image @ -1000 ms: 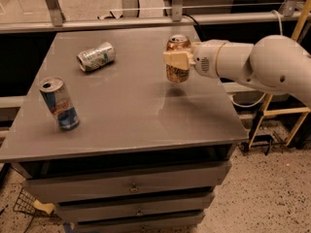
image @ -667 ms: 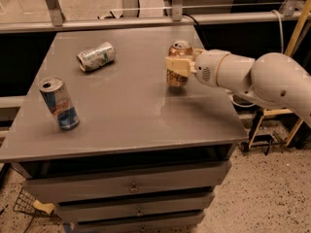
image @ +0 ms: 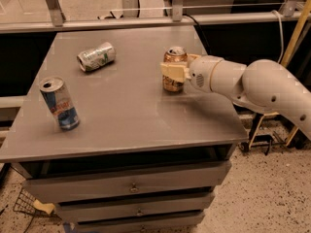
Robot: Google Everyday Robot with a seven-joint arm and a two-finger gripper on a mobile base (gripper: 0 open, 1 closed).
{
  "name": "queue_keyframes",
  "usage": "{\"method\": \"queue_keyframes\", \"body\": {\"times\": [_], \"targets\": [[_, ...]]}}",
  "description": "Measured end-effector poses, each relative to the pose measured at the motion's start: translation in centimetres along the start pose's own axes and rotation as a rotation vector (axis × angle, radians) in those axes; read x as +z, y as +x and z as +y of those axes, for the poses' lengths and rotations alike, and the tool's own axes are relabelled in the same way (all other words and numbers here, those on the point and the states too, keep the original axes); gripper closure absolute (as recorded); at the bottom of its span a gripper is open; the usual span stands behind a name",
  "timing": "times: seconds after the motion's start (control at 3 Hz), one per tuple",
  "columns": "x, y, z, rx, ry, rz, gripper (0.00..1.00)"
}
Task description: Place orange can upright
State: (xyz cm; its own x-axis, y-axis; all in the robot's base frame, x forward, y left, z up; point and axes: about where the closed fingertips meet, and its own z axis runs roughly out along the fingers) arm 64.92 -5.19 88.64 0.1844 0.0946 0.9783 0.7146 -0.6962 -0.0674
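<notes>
We see a grey counter [image: 146, 130] with drawers beneath. A white arm [image: 262, 84] reaches in from the right of the orange can [image: 175, 58]. Its gripper [image: 174, 72] sits at that can's middle, the fingers clamped on it. A blue can [image: 59, 103] stands well left of the orange can, nearer us. A silver-green can [image: 96, 56] lies on its side, left of it. The orange can is upright, its base seemingly on the counter.

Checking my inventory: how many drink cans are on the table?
3: orange can upright mid-right, held by the gripper; silver-green can lying at the back left; blue can standing front left.
</notes>
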Motion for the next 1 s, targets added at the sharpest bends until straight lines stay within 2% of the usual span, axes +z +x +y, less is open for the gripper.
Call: {"method": "queue_keyframes", "body": {"times": [0.33,0.67,1.0], "targets": [[0.08,-0.47,-0.14,-0.007,-0.005,-0.007,0.97],[0.04,-0.25,-0.15,-0.007,-0.005,-0.007,0.75],[0.07,-0.22,-0.20,-0.006,-0.004,-0.007,0.43]]}}
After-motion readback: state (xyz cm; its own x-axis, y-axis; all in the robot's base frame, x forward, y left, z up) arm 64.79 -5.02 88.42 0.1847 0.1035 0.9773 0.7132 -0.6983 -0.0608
